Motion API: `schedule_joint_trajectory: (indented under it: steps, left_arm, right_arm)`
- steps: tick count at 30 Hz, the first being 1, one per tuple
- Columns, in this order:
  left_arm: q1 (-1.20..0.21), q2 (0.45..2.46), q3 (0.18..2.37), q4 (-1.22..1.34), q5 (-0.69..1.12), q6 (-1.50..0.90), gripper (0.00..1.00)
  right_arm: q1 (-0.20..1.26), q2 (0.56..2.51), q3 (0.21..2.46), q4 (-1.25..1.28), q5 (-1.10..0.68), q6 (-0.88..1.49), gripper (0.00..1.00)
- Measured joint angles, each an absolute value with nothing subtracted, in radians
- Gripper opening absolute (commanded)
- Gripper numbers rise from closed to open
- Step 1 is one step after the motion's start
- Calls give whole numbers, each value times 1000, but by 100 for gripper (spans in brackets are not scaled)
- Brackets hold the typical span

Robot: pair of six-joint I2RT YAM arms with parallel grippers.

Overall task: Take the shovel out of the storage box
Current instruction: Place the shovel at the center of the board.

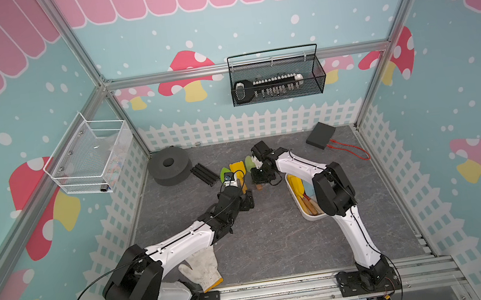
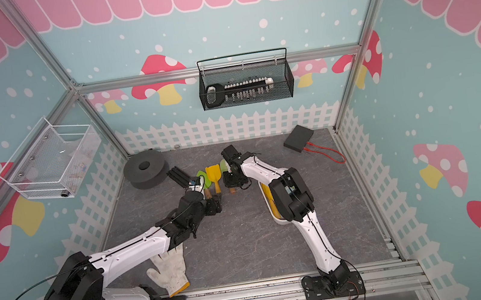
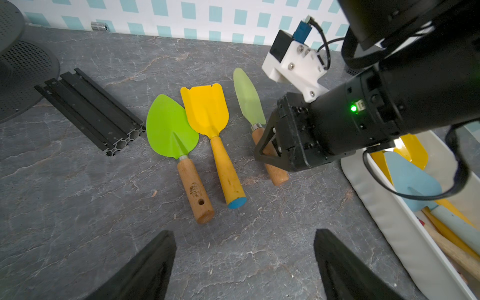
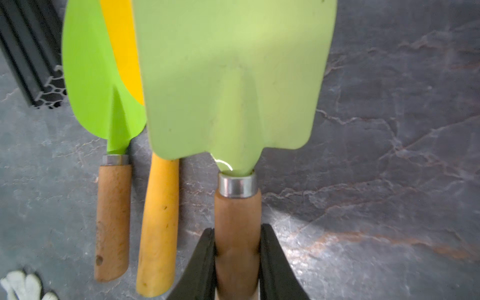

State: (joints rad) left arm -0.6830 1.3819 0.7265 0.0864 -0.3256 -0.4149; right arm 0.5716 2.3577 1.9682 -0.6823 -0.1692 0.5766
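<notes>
Right claw (image 4: 237,241) clamped on the wooden handle of the pale green flat-bladed shovel (image 4: 228,78). The shovel is outside the shallow white plastic storage box (image 3: 389,220), to its left, just right of the yellow plastic shovel (image 3: 207,109) and the bright green leaf-bladed shovel (image 3: 168,127) lying on the grey marbled desk (image 3: 78,207). Left claw (image 3: 242,232) has its jaws wide apart, gripping nothing, near side of the handles. A light blue shovel (image 3: 413,181) lies in the box.

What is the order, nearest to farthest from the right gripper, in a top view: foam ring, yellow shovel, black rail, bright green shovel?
From the right gripper, shut on the pale green shovel, all to its left:
1. yellow shovel, right alongside.
2. bright green shovel, against the yellow blade.
3. black rail, farther left.
4. foam ring, back left corner.
</notes>
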Motion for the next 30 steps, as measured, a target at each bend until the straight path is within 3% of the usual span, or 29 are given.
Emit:
schedule_joint_trajectory:
  steps: [16,30]
  left_arm:
    - [-683,1382,727,86,-310,-416,88]
    - [-683,1381,727,86,-310,-416,88]
  right_arm:
    - [589,2386,1983,-687,-85,615,33]
    - [601,2404,2037,-691,-84,632,39]
